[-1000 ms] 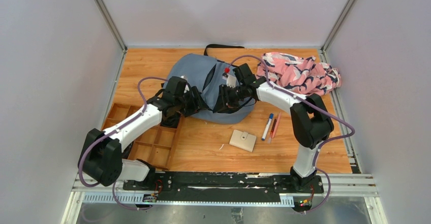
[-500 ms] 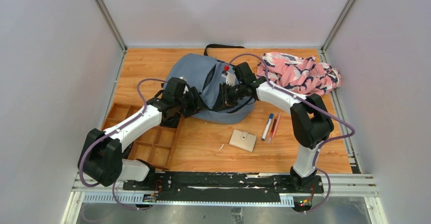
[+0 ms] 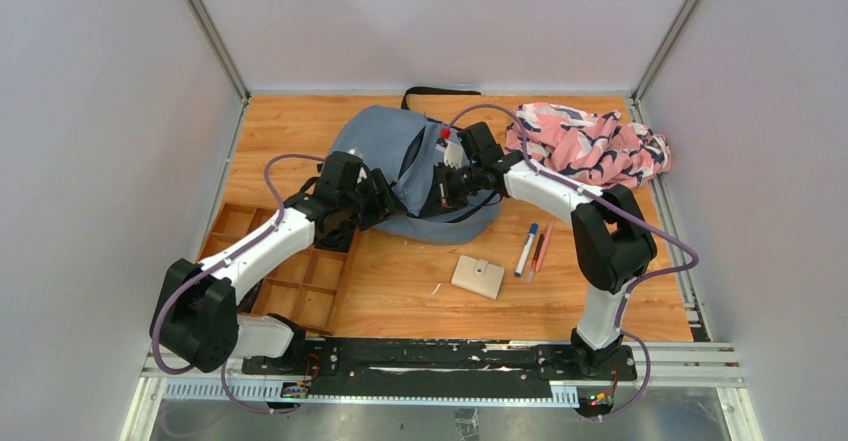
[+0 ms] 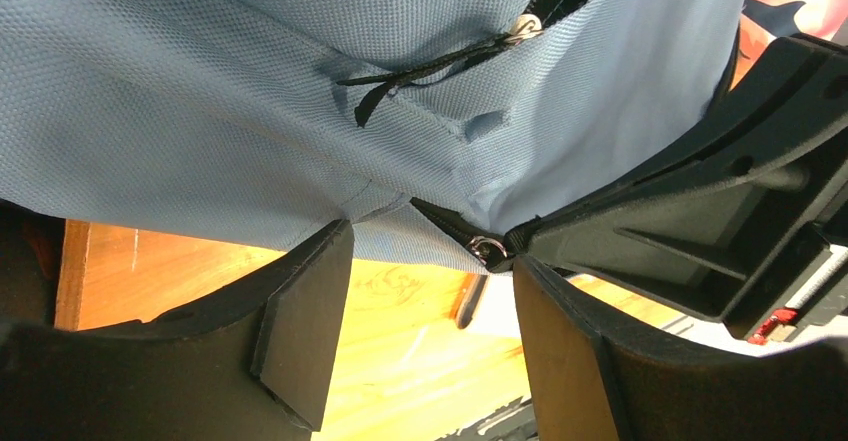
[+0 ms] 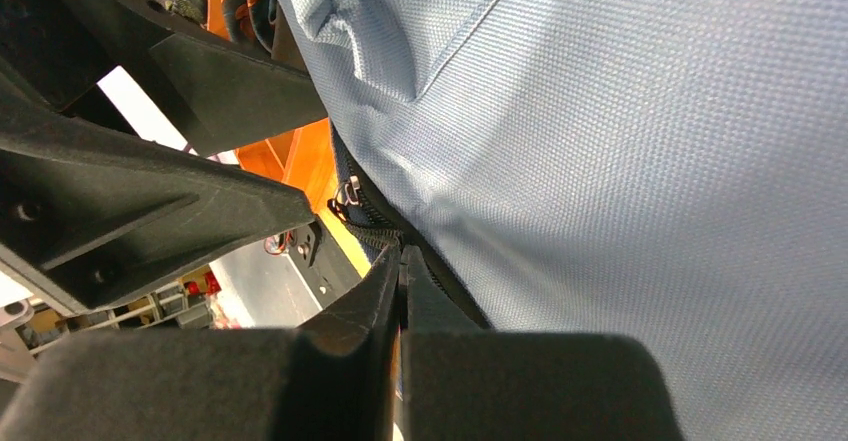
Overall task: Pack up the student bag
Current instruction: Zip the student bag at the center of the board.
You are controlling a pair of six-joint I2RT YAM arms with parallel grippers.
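The student bag (image 3: 385,141), grey-blue fabric with dark zipper seams, lies at the middle back of the table and fills both wrist views (image 4: 250,91) (image 5: 650,141). My right gripper (image 3: 441,192) (image 5: 402,253) is shut, its tips pinched on the bag's zipper edge beside a small metal zipper ring (image 5: 345,196). My left gripper (image 3: 384,201) (image 4: 430,246) is open at the bag's near-left lower edge, with fabric just above its tips and nothing between the fingers. The two grippers face each other closely, and the right one's black body (image 4: 700,211) shows in the left wrist view.
A pink, white and navy cloth (image 3: 590,146) is bunched at the back right. A wooden compartment tray (image 3: 290,271) sits under my left arm. In front of the bag lie a blue-capped marker (image 3: 526,249), a red pen (image 3: 541,251) and a beige wallet (image 3: 478,276).
My right gripper has shut at the bag's zipper edge. My left arm has shifted slightly left, its jaws the same width. The bag has barely moved.
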